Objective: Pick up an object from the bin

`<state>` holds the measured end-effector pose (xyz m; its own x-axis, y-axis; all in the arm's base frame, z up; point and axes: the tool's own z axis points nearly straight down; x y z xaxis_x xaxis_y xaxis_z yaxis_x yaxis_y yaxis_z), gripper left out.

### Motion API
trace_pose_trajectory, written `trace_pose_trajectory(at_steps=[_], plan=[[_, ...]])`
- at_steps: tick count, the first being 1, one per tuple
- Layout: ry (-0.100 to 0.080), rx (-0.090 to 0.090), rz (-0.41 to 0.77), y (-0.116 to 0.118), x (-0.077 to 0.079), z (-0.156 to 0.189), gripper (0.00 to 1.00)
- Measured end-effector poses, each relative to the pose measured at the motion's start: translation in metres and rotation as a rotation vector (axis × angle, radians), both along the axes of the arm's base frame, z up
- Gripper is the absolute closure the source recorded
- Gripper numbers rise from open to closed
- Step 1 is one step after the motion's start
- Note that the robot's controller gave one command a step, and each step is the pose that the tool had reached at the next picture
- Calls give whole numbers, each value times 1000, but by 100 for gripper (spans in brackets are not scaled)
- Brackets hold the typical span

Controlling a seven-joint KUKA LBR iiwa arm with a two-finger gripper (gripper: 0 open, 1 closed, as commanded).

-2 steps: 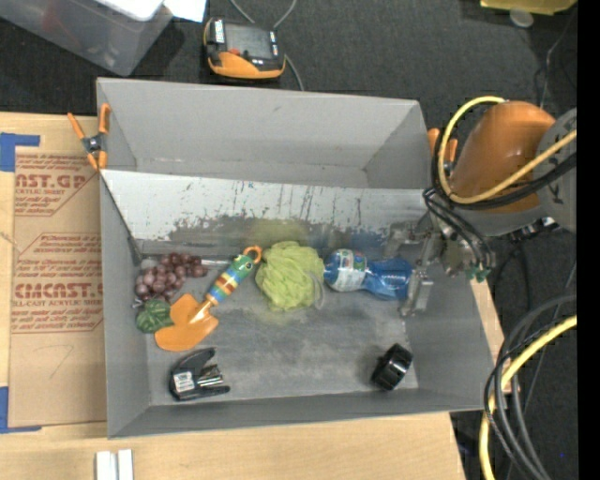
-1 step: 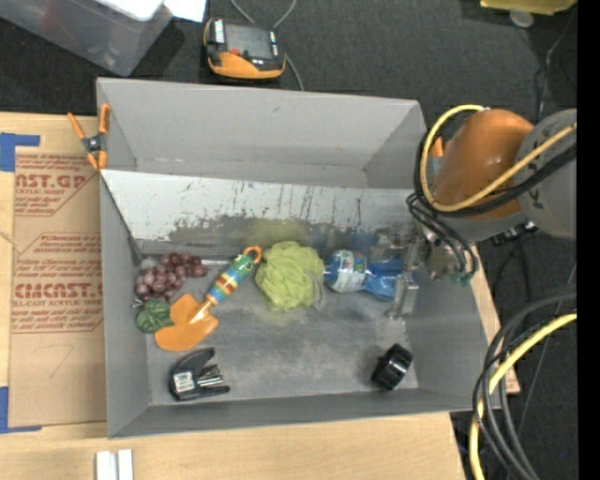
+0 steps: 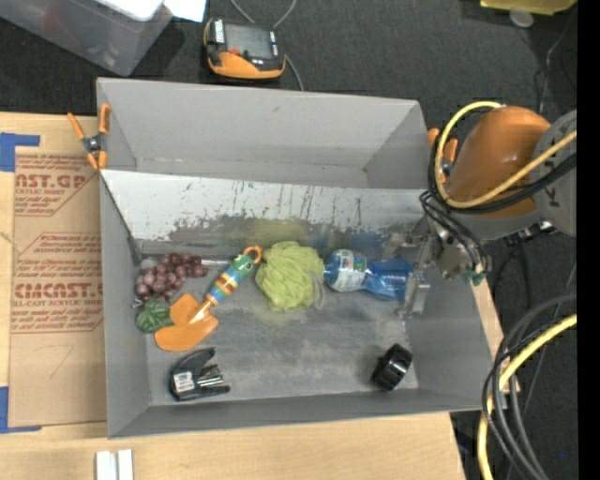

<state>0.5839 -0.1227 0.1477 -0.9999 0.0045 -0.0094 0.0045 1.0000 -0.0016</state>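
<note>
You see dark floor at the top, with a clear plastic tub in the left corner. A pale worktop runs along the bottom.

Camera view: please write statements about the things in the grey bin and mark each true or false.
1. The blue plastic bottle lies on its side beside the gripper. True.
2. The black stapler lies against the bin's right wall. False: it lies at the view's lower left, below the orange toy shovel.
3. The yellow-green crumpled bundle sits between the shovel's handle and the bottle. True.
4. The small black cylinder rests on the bottle. False: it lies apart, on the bin floor.
</note>
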Motion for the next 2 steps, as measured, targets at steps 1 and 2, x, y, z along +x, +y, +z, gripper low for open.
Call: trace_pose_trajectory(at_steps=[1,2], plan=[[-1,-1,286,-12,-10,-38,0],[-7,-3,300,-17,-7,-30,0]])
